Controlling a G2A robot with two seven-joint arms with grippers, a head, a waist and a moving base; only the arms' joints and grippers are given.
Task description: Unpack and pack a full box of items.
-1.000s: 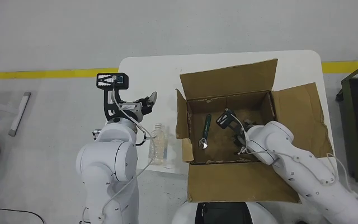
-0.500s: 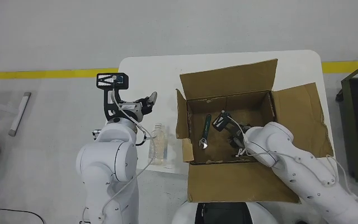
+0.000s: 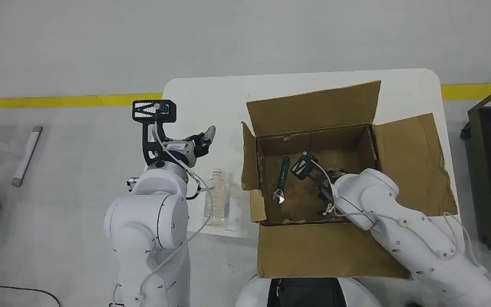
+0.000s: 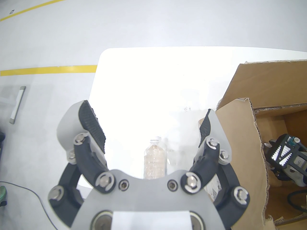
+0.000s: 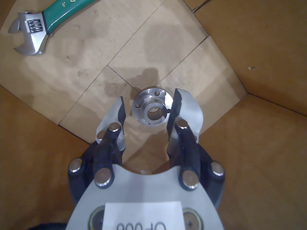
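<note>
An open cardboard box stands on the white table. Inside it lie a green-handled wrench and a round metal flange. My right gripper is down inside the box, open, its fingers on either side of the flange; one pad seems to touch the flange rim. My left gripper is held open and empty above the table's left side, over a clear plastic bottle that lies on the table.
The box flaps stand up and spread outward around the opening. A torn flap rises close beside my left gripper. Bare table lies behind the bottle. A yellow line crosses the floor.
My right gripper has shifted left inside the box, toward the wrench side. The left arm and the bottle have not moved.
</note>
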